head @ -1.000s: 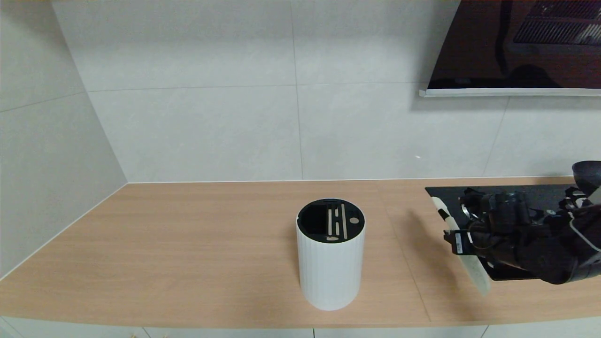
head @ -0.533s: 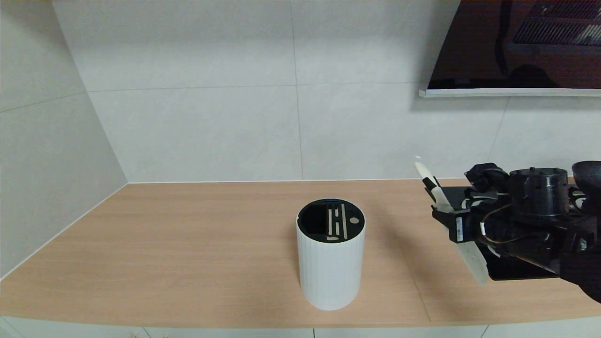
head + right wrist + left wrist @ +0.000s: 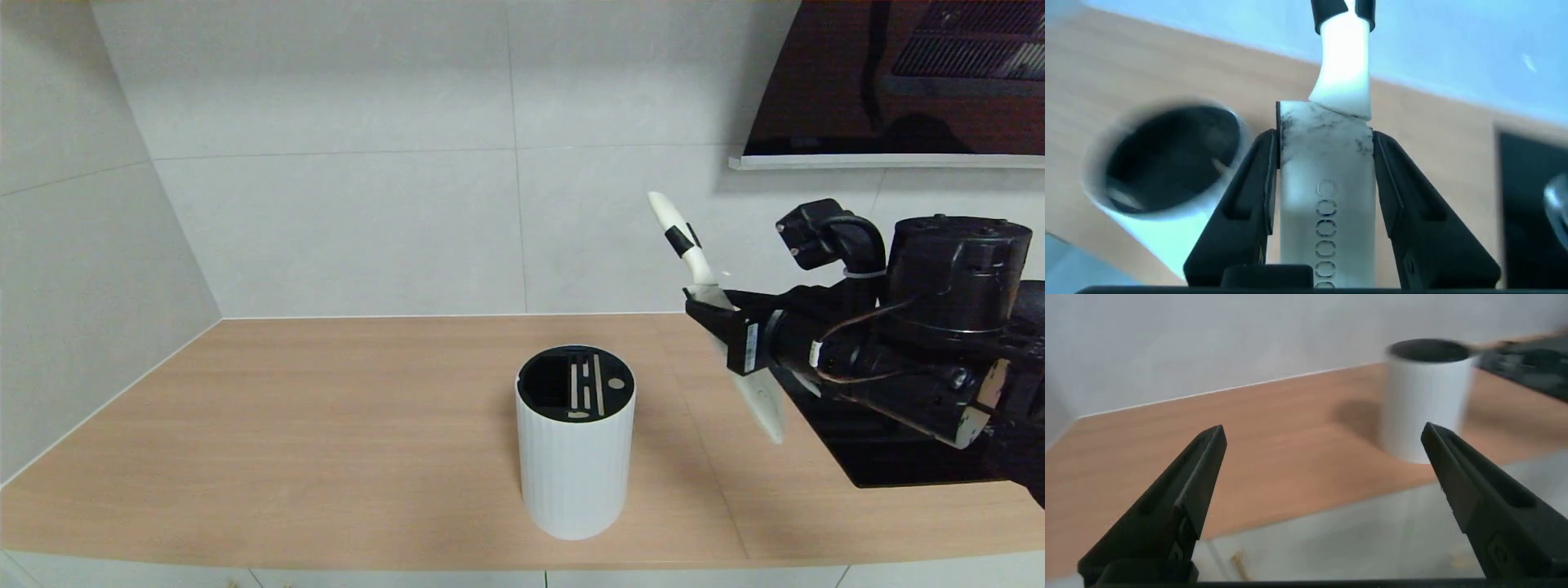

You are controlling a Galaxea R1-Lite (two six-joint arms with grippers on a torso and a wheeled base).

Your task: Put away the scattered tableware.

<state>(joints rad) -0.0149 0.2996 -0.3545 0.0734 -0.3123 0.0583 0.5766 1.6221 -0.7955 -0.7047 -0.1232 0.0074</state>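
Note:
My right gripper point(image 3: 722, 318) is shut on a white knife point(image 3: 709, 310), held in the air right of the holder, handle tilted up toward the wall and blade pointing down. In the right wrist view the knife point(image 3: 1327, 196) sits clamped between the two fingers point(image 3: 1249, 204), its white handle with a black band sticking out past them. A white ribbed cylindrical holder point(image 3: 575, 445) with a black slotted top stands upright on the wooden counter point(image 3: 326, 425); the holder point(image 3: 1167, 188) lies below and to one side of the blade. My left gripper point(image 3: 1323, 490) is open before the counter's front edge, far from the holder point(image 3: 1427, 398).
A black cooktop point(image 3: 882, 441) is set into the counter at the right, under my right arm. A dark range hood point(image 3: 898, 82) hangs on the tiled wall above it. A side wall closes off the counter on the left.
My right gripper has lifted the knife off the cooktop area, up and leftward toward the holder, with the handle now raised against the wall. The left gripper's earlier state is not shown.

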